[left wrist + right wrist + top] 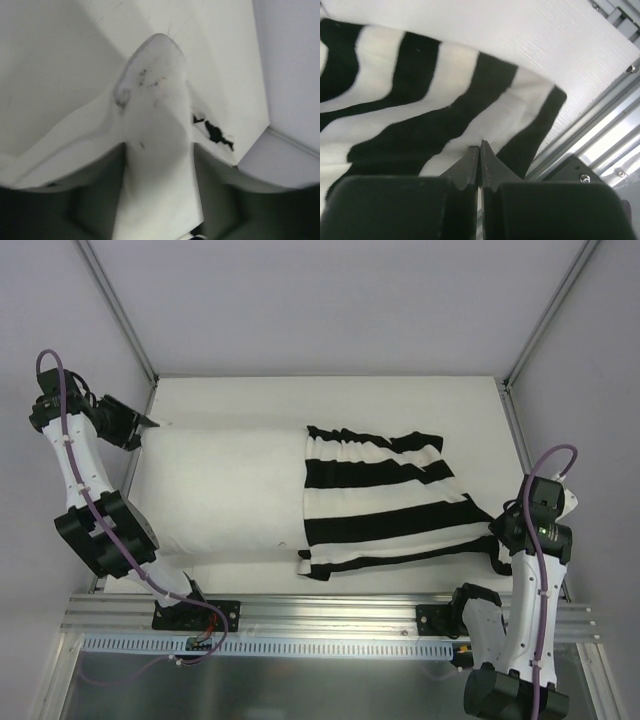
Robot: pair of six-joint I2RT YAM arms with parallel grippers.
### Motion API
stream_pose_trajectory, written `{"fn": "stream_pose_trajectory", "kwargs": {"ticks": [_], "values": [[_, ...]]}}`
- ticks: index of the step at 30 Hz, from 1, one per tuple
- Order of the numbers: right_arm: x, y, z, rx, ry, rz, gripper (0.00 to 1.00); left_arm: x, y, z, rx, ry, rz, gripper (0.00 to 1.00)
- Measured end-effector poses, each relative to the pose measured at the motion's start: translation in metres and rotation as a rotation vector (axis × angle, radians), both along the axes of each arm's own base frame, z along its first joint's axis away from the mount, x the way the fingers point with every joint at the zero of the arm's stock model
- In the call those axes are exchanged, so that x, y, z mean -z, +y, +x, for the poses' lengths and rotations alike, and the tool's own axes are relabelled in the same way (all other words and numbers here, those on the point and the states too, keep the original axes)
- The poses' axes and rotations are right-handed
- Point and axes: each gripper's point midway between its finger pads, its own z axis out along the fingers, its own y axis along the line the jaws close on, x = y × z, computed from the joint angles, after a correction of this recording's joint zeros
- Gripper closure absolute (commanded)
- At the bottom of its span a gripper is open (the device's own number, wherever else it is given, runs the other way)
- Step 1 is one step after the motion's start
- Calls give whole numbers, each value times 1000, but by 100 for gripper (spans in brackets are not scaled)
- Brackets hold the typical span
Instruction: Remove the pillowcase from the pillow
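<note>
Top view: the plump, plain white fabric pillow (220, 490) lies on the white worktop (330, 400), with the black-and-white striped knit pillowcase (390, 500) sleeving only its right half. The left gripper (145, 423) sits at the pillow's far-left corner. Left wrist: it's open around that corner (fingers blurred). Right wrist: the right gripper (480, 147) pinches the pillowcase's edge.

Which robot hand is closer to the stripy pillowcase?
Right. The right gripper is shut on the near right corner of the pillowcase. The left gripper is open at the far left corner of the pillow, away from the stripes.
</note>
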Motion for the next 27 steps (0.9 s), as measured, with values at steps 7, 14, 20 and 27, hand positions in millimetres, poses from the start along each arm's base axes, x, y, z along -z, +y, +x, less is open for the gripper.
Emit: {"fn": "stream_pose_trajectory", "kwargs": {"ticks": [7, 14, 20, 27], "values": [[-22, -4, 13, 1, -103, -21, 99, -15, -44, 15, 180, -59, 263, 1], [-23, 1, 17, -28, -112, -2, 99, -40, -159, -11, 510, -166, 531, 1], [-21, 4, 21, -51, -112, 15, 99, 1, -234, -75, 790, -136, 574, 1], [-15, 9, 25, -91, -79, 43, 99, 63, -271, -152, 1038, -31, 630, 1]]}}
